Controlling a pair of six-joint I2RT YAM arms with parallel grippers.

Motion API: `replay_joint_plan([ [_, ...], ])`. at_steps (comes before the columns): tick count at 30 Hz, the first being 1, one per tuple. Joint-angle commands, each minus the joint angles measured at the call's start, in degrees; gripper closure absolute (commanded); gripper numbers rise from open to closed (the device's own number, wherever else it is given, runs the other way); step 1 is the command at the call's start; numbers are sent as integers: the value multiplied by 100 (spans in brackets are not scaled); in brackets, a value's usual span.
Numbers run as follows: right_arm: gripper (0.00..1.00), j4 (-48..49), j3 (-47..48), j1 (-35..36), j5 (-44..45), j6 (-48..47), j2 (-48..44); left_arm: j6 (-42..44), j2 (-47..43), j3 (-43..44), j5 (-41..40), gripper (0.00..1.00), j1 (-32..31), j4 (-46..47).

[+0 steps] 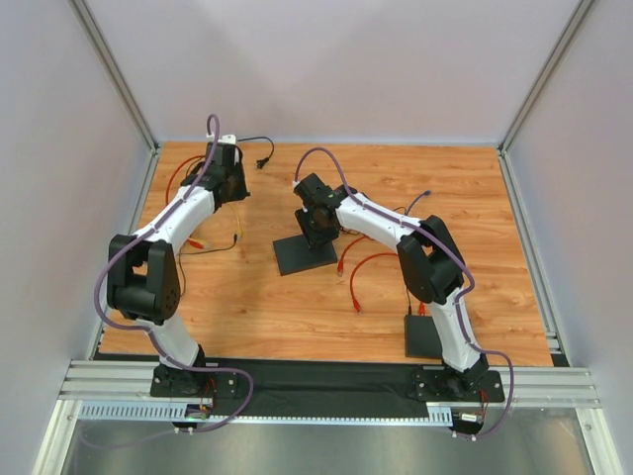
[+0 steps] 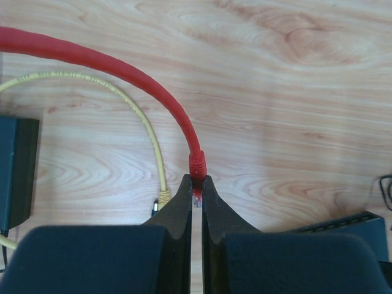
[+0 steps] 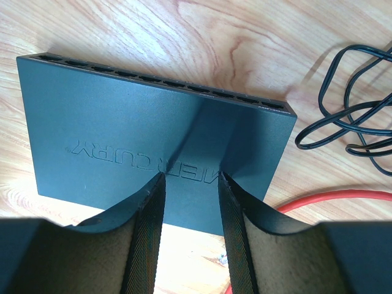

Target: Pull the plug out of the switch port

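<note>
My left gripper (image 2: 196,179) is shut on the red plug (image 2: 197,162), whose clear tip shows between the fingertips over bare wood with no port around it. Its red cable (image 2: 122,67) arcs away up and left. From above, the left gripper (image 1: 224,183) sits at the table's back left. The dark flat switch (image 3: 122,104) lies under my right gripper (image 3: 191,176), which is open, its fingertips down on the switch's top with nothing between them. The row of ports (image 3: 165,79) along the far edge shows no plug. In the overhead view the right gripper (image 1: 316,233) stands over the switch (image 1: 302,257).
A yellow cable (image 2: 147,122) ends beside my left fingers. Dark boxes sit at the left (image 2: 15,171) and lower right (image 2: 349,226) of that view. Black cord (image 3: 355,110) coils right of the switch. Loose red cables (image 1: 361,272) and a black box (image 1: 423,336) lie on the right.
</note>
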Motion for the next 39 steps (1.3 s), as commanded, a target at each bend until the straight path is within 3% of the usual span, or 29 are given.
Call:
replay_joint_plan([
  [1,58,-345,-286,118,-412,69,316,232,151,143,212,100,162,-94],
  [18,58,-477,-83,171,-429,130,412,452,1426,925,915,100,390,-480],
  [29,58,-425,-163,197,-438,139,404,330,1804,1118,608,100,452,-515],
  [39,58,-407,-118,223,-421,209,272,198,1550,846,617,70,522,-278],
])
